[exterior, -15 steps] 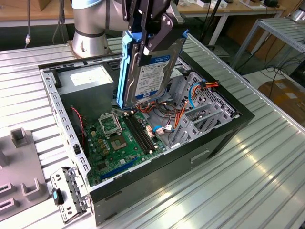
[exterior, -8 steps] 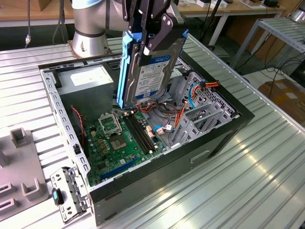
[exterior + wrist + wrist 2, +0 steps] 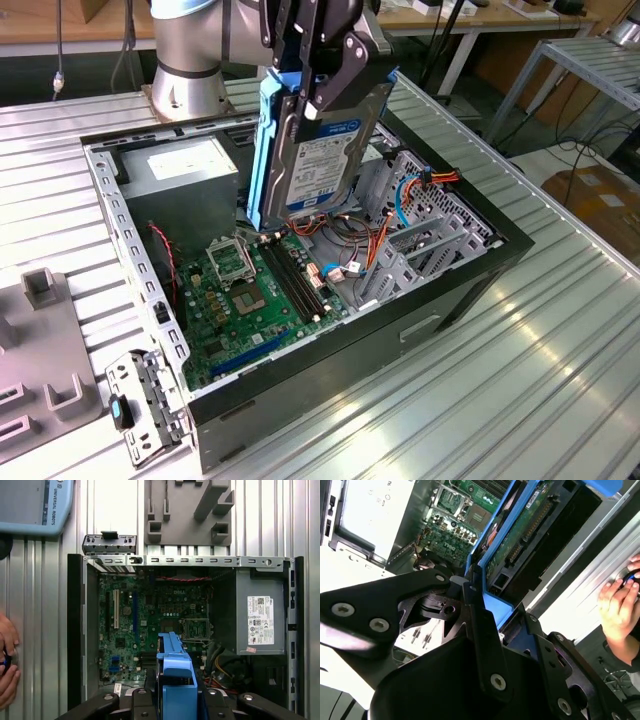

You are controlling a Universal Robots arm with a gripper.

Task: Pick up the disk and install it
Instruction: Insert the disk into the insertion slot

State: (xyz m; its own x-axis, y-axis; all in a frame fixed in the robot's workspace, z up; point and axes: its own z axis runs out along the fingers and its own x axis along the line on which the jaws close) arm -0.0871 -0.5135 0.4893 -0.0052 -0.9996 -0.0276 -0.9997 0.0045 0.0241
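Fingers (image 3: 345, 60) of mine squeeze the disk (image 3: 325, 155) tight, up over the case (image 3: 350, 355). If my grip slips, it could fall and hit the board (image 3: 250, 290) inside the case.

A robotics lab: ribbed aluminium table (image 3: 520, 340), wooden workbenches (image 3: 480, 18) behind, loose cables (image 3: 590, 150) on the floor.

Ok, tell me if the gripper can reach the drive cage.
Probably yes: the gripper holds the disk over the open case, and the drive cage lies uncovered, though orange cables crowd it.
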